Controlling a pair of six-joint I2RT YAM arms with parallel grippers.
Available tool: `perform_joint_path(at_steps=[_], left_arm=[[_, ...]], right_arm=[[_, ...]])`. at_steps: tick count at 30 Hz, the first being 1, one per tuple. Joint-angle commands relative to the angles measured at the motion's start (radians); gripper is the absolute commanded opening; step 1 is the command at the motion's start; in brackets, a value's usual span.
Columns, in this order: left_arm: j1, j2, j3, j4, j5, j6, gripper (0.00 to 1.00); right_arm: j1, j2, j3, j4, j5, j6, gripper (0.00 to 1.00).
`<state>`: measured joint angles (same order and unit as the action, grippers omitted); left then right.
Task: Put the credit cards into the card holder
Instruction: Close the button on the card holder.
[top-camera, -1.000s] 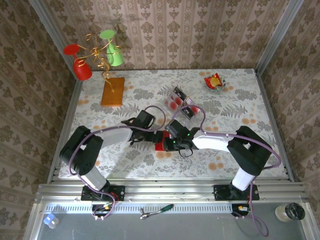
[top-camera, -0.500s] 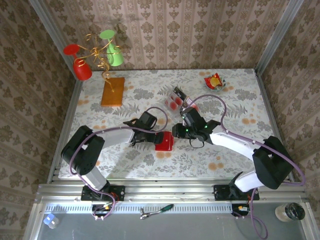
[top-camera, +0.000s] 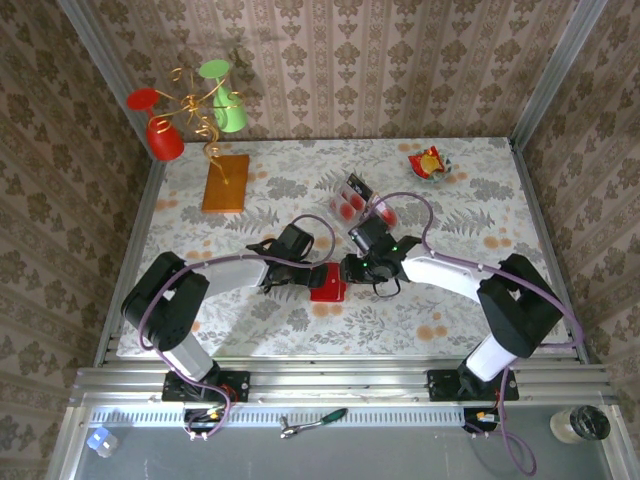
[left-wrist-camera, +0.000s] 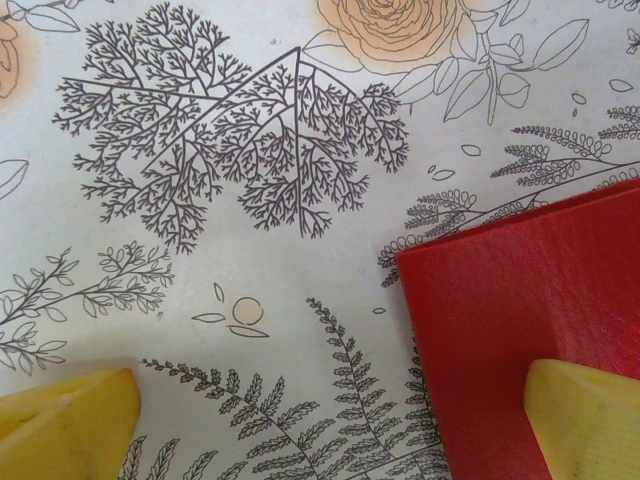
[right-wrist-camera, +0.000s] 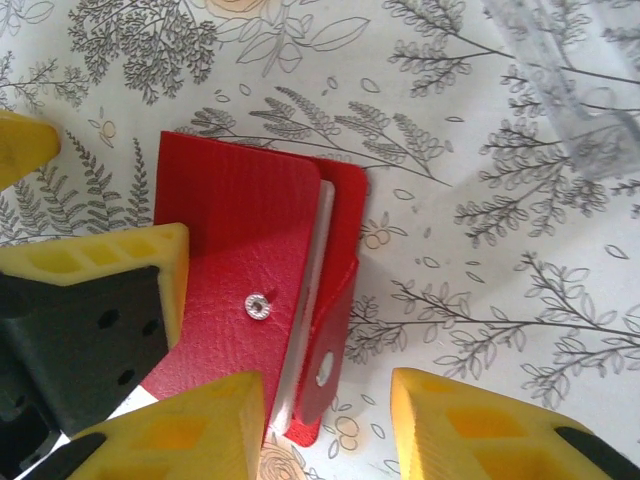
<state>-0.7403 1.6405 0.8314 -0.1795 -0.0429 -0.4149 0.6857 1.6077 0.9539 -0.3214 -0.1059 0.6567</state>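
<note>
While the left claw (left-wrist-camera: 330, 405) gapes wide, one finger (left-wrist-camera: 585, 415) resting on the red card holder (right-wrist-camera: 240, 230) at the middle of the counter (top-camera: 420, 312), the right claw (right-wrist-camera: 330, 430) stands released astride its snap flap (right-wrist-camera: 330, 365). Its wrist camera catches a white edge (right-wrist-camera: 312, 280) in the fold, and overhead, credit cards (top-camera: 349, 200) lie beyond.

Fine leather-like grain, matt with a faint sheen, on the small bright-red folding card holder (right-wrist-camera: 235, 230). Shiny silver metal for the round snap stud (right-wrist-camera: 258, 304) on its flap. Smooth, pale and plastic-looking along the thin inner layer (right-wrist-camera: 310, 265) at the fold. Matt, slightly rough moulded yellow plastic on the fingers (right-wrist-camera: 480, 425) of the right gripper (right-wrist-camera: 328, 425) and the left gripper (left-wrist-camera: 322, 412), with matt black plastic behind. Smooth, flat and matt across the floral printed table cover (left-wrist-camera: 230, 270). Glossy see-through plastic in the clear rectangular piece (right-wrist-camera: 590, 110).
</note>
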Motion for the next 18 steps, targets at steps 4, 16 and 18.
perform_joint_path(at_steps=[4,16,18], left_arm=[[-0.007,0.010,-0.029,-0.018,-0.006,-0.017,1.00],[-0.007,0.012,-0.024,-0.017,-0.004,-0.015,1.00],[-0.007,0.010,-0.025,-0.018,-0.003,-0.014,1.00]], right_arm=[[0.006,0.043,0.034,-0.025,-0.008,-0.015,0.29],[0.002,0.023,0.022,-0.023,-0.009,-0.014,0.14],[0.000,0.014,0.023,-0.024,-0.005,-0.014,0.14]])
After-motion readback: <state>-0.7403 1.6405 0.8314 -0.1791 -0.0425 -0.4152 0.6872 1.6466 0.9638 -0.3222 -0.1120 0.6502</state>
